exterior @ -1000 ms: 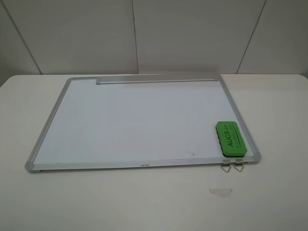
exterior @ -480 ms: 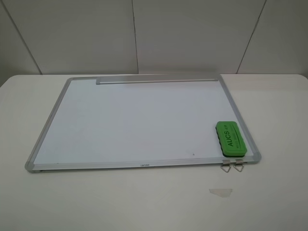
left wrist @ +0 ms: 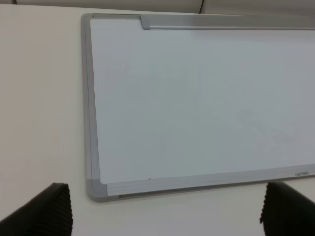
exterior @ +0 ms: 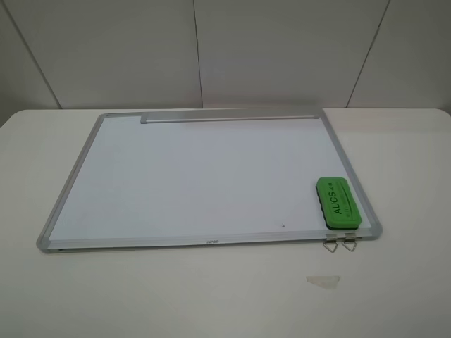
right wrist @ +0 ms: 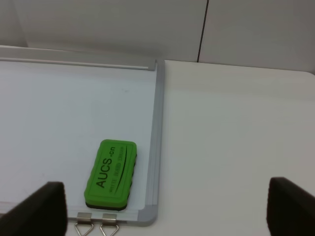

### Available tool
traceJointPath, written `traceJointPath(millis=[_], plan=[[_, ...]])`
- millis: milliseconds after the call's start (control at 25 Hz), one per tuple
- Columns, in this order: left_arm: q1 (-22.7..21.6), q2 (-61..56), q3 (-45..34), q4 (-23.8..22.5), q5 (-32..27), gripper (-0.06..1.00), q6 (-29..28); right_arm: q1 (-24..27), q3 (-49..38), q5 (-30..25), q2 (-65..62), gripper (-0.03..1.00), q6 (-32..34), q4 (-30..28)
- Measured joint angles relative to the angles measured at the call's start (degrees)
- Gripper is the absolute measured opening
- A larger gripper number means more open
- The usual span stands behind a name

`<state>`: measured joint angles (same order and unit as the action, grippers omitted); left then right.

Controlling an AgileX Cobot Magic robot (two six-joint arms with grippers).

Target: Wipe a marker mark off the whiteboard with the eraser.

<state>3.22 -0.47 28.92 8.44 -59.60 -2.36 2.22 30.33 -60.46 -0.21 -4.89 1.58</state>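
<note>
White and apparently clean, the whiteboard (exterior: 197, 179) is seen lying flat on the table (exterior: 211, 296), and no marker mark can be made out on it in any view; only a tiny lone dark speck (exterior: 284, 226) shows near the near frame, which is not to be taken for the mark. Going from left to right: the left gripper (left wrist: 165, 211) is held off the board, beyond its near frame and close to its near left corner, with the dark ribbed fingers (left wrist: 47, 209) spread wide and nothing between them. The board's open surface lies ahead of it. The right gripper (right wrist: 162, 209) is likewise held wide apart and empty, set back from the near right corner, with the green eraser (right wrist: 111, 173) ahead of it and slightly toward its left finger, resting on the board just inside the right frame and just beyond the two metal clips (right wrist: 93, 223). The step in hand is judged to be the pick-up of the eraser by the right arm. It would be done best if the block were taken across its short sides, squarely, felt kept downward, and the mark located before any stroke is begun.
</note>
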Motion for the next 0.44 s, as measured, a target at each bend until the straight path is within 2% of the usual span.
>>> traceJointPath(millis=[440], plan=[[0.0, 0.0, 0.0, 0.0, 0.0, 0.78, 0.0, 0.0, 0.0, 0.0, 0.0, 0.81, 0.0, 0.0]])
